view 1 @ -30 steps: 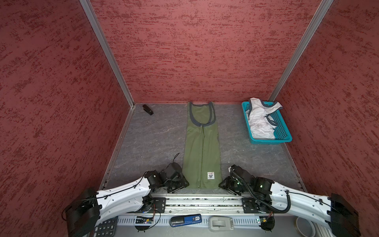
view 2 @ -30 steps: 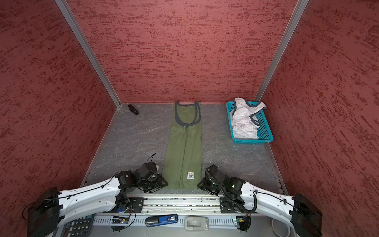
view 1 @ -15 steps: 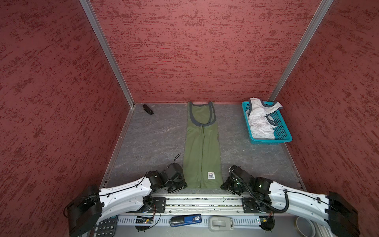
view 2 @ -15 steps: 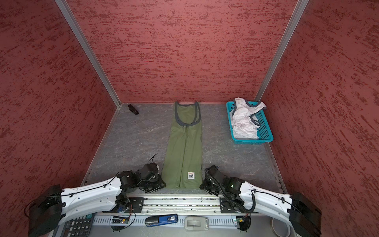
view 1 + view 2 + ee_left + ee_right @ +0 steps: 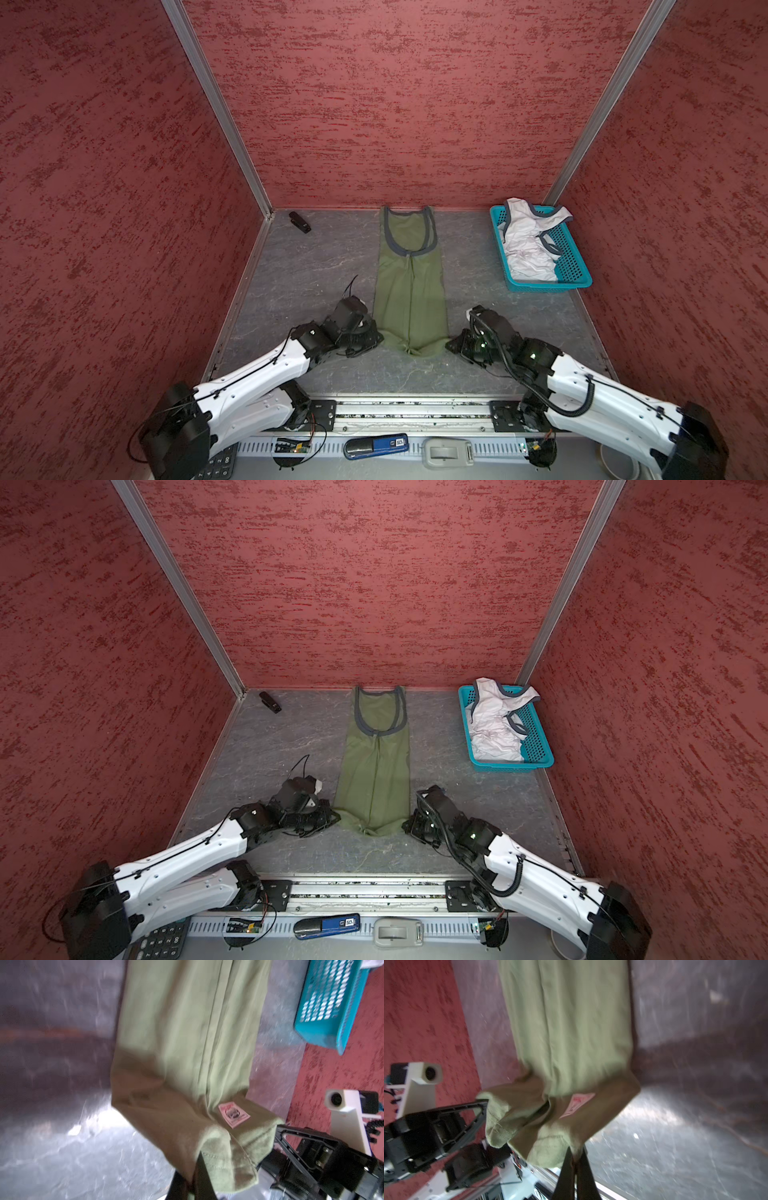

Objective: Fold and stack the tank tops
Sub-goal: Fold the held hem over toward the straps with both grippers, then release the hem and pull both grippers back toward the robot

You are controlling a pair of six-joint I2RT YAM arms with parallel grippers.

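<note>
**Top views.** Green top (image 5: 409, 286): folded to a narrow strip, lengthwise mid-worktop (image 5: 311, 266), neck at the far end, hem at the near end. Left hand (image 5: 375, 336) and right hand (image 5: 449, 344): one at each hem corner, low on the worktop. White top (image 5: 525, 245): crumpled in basket (image 5: 552, 286), far right, judged next in line.

**Left wrist.** Left hand pinched shut on its hem corner, cloth bunched and raised; badge (image 5: 233, 1114) just beside.

**Right wrist.** Right hand likewise clamped on the opposite corner. Paired hold judged to keep the hem level for carrying toward the neck.
</note>
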